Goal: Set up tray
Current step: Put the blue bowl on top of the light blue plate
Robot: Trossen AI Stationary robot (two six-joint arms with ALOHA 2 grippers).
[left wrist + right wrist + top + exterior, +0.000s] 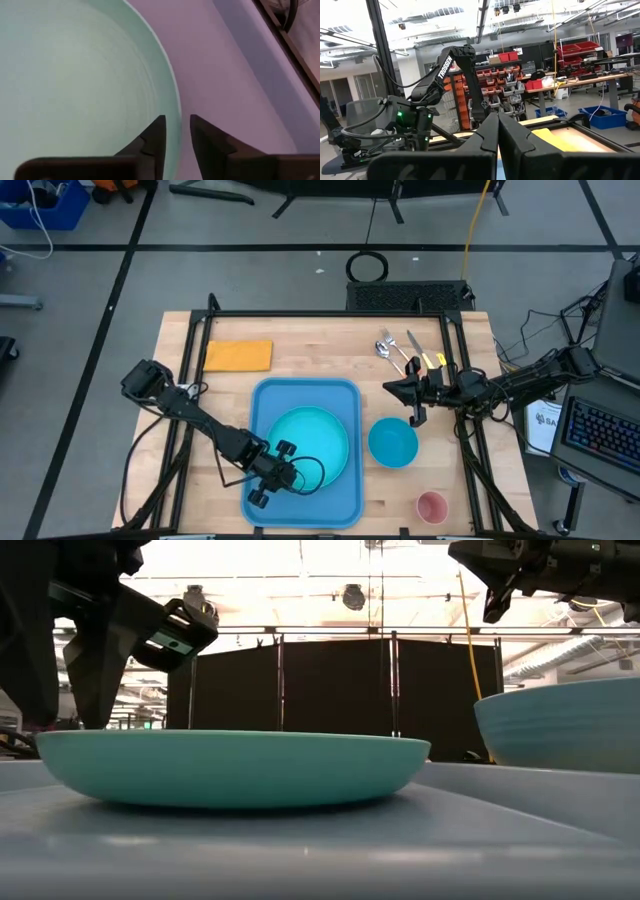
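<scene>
tray [268, 498] | plate [310, 442] inside | left claw [177, 131] parted astride rim | right claw [498, 129] closed

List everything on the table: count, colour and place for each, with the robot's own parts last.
Light-blue rectangular plastic tray: one, table centre.
Round turquoise plate: one, lying in the tray.
Blue round bowl: one, on the wood right of the tray.
Small pink cup: one, near the front right corner.
Orange-yellow rectangular napkin: one, back left of the table.
Metal cutlery: a spoon and a fork can be made out, silver, back right; further pieces hard to tell.
Left hand: one, dark, fingers slightly parted astride the plate's rim at the tray's front.
Right hand: one, dark, shut, above the table behind the bowl.
</scene>
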